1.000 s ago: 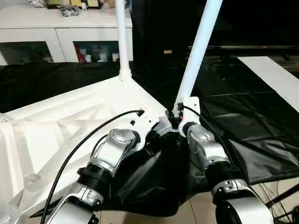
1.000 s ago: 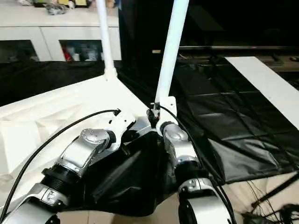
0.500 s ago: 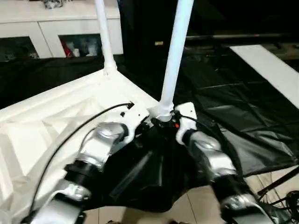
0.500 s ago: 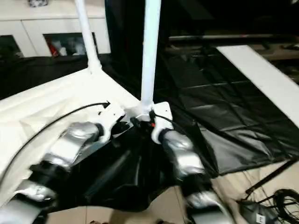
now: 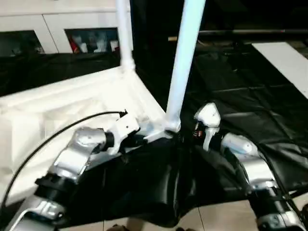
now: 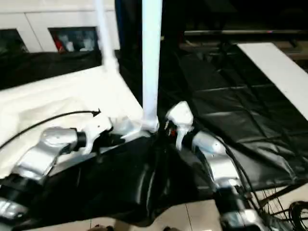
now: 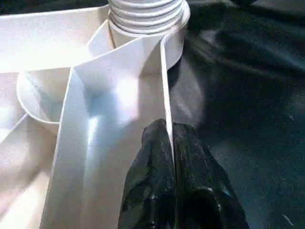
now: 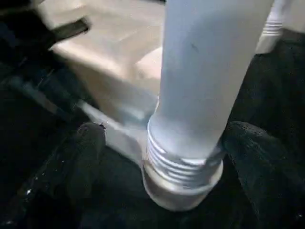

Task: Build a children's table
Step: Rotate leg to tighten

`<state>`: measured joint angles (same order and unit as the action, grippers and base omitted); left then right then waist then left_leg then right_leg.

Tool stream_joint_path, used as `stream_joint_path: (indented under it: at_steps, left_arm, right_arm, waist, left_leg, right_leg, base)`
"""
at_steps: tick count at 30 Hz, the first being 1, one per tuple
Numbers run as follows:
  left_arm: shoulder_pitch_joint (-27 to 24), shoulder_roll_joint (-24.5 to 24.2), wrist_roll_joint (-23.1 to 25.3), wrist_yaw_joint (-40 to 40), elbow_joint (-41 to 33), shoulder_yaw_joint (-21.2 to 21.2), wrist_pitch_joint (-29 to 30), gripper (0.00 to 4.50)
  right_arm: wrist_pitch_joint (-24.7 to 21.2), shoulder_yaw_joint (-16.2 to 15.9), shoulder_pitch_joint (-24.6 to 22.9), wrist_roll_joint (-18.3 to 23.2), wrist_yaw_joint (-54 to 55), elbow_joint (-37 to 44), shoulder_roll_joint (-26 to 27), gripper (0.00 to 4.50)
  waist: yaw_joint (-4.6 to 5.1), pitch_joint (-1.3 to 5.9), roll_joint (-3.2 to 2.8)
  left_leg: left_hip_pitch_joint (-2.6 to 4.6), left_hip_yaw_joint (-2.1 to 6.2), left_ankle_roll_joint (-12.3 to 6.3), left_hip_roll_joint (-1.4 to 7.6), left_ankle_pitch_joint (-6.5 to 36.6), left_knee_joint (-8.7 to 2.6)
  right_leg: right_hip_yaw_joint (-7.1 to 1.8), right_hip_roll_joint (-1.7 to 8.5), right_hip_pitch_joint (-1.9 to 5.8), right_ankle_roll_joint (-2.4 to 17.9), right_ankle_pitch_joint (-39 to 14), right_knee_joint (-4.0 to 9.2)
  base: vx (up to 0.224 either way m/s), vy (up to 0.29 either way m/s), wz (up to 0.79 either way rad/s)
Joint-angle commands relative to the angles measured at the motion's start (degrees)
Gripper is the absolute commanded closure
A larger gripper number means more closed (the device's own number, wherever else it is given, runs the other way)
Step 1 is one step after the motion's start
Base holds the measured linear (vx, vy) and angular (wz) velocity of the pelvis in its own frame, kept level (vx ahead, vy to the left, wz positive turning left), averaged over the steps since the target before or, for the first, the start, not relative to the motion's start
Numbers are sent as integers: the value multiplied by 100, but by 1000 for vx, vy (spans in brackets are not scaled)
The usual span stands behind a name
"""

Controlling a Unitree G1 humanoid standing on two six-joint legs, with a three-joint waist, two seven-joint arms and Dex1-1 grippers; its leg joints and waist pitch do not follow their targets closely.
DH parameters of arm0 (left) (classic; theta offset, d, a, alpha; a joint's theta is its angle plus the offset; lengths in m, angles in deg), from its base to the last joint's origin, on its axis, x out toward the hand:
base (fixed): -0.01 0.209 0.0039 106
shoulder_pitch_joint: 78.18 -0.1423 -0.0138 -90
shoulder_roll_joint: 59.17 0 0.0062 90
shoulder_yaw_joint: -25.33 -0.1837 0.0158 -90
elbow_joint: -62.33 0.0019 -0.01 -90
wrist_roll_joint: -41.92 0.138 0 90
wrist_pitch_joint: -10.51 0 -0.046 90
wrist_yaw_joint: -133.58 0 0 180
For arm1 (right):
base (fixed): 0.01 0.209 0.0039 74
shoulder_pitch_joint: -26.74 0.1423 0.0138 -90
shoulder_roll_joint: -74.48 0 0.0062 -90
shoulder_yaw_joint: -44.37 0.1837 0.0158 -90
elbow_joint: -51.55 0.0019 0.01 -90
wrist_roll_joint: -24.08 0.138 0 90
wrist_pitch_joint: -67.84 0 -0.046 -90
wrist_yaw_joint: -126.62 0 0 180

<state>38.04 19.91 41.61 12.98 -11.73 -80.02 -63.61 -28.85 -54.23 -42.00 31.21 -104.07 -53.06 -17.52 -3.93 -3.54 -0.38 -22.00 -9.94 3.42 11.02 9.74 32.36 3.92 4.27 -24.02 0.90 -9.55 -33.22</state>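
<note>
The children's table top lies upside down, ribbed underside up, on the black sheet. Two white legs stand in its corner sockets: a far leg and a near leg. My left gripper is shut on the thin rim wall of the top, just short of the near leg's threaded base. My right gripper is open at that base. Its fingers stand on either side of the leg, apart from it.
The black-sheeted table stretches to the right and behind. A white cabinet with glass doors stands at the back left. A white board lies at the far right. Tiled floor and cables lie below the table's front edge.
My right gripper has opened wider and let go of the near leg, and its wrist has drawn off to the right. That leg now stands straighter. The left gripper keeps its hold. The camera has shifted.
</note>
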Motion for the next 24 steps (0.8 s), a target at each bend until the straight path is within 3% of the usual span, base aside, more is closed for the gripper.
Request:
stream_joint_path:
  at_steps: [1, 4, 6, 7, 8, 9, 10, 11, 12, 13, 14, 19, 24]
  left_arm:
    - [-28, -80, -199, 475, -443, -148, -153, 450]
    - [-23, -153, -241, 592, -514, -144, -150, 450]
    - [6, -199, -246, 638, -553, -132, -135, 450]
    - [12, -213, -248, 641, -577, -131, -123, 450]
    - [17, -226, -266, 647, -605, -128, -101, 450]
    - [19, -236, -282, 653, -636, -125, -77, 450]
    - [19, -237, -284, 654, -641, -125, -73, 450]
    - [13, -247, -313, 682, -711, -125, -21, 450]
    - [9, -249, -319, 691, -727, -125, -9, 450]
    - [-8, -260, -340, 725, -809, -122, 46, 450]
    - [-12, -264, -344, 731, -835, -120, 64, 450]
    - [44, -311, -389, 798, -848, -83, 108, 450]
    - [126, -331, -384, 809, -745, -109, 60, 450]
  right_arm:
    - [111, -224, -5, -83, -136, -44, 29, 23]
    - [253, -194, 118, -201, 8, -198, 62, 23]
    - [328, -119, 298, -286, 231, -358, 88, 23]
    - [314, -103, 324, -277, 246, -359, 80, 23]
    - [300, -102, 346, -260, 229, -357, 61, 23]
    - [282, -105, 351, -243, 204, -337, 42, 23]
    - [280, -105, 352, -243, 203, -335, 40, 23]
    - [287, -123, 362, -252, 184, -327, 13, 23]
    - [297, -131, 362, -259, 179, -330, 7, 23]
    - [355, -167, 356, -293, 118, -329, -20, 23]
    - [377, -184, 351, -302, 83, -324, -33, 23]
    - [362, -199, 358, -172, -105, -228, -56, 23]
    - [373, -64, 452, 70, -98, -159, 111, 23]
  waist:
    - [17, 324, -25]
    - [25, 315, -39]
    - [24, 258, -44]
    - [33, 232, -23]
    - [26, 240, -28]
    - [33, 172, -34]
    - [34, 179, -37]
    - [49, 64, -19]
    - [48, 75, -14]
    - [60, -13, -15]
    - [62, -10, -14]
    - [78, -174, -29]
    - [93, -195, -20]
  left_leg:
    - [117, 14, -524, 218, 931, -324]
    - [146, 15, -334, 225, 1141, -345]
    - [180, -1, -193, 228, 1381, -366]
    - [166, -3, -161, 218, 1357, -372]
    - [171, -6, -167, 218, 1328, -366]
    - [156, -15, -191, 217, 1356, -374]
    - [149, -10, -193, 215, 1320, -371]
    - [104, -1, -222, 210, 1303, -400]
    - [109, 4, -222, 212, 1300, -398]
    - [99, 6, -232, 219, 1320, -415]
    - [99, 8, -237, 215, 1324, -412]
    - [92, 7, -372, 214, 1104, -417]
    - [98, 5, -446, 223, 853, -402]
  right_leg:
    - [-249, 339, 350, 1467, -386, 247]
    - [-264, 350, 322, 1356, -870, 291]
    - [-289, 334, 258, 1318, -1121, 323]
    - [-295, 329, 270, 1297, -1126, 315]
    - [-298, 328, 273, 1294, -1100, 307]
    - [-312, 322, 243, 1266, -1121, 320]
    - [-312, 331, 264, 1262, -1102, 310]
    - [-313, 330, 242, 1205, -1126, 323]
    - [-311, 330, 258, 1202, -1131, 311]
    - [-320, 335, 218, 1197, -1164, 325]
    - [-319, 332, 234, 1203, -1195, 323]
    - [-326, 346, 223, 1323, -1053, 315]
    - [-328, 369, 255, 1464, -843, 279]
  base:
    - [0, 0, 0]
    - [0, 0, 0]
    - [0, 0, 0]
    - [0, 0, 0]
    - [0, 0, 0]
    - [0, 0, 0]
    - [0, 0, 0]
    - [0, 0, 0]
    - [0, 0, 0]
    - [0, 0, 0]
    - [0, 0, 0]
    - [0, 0, 0]
    - [0, 0, 0]
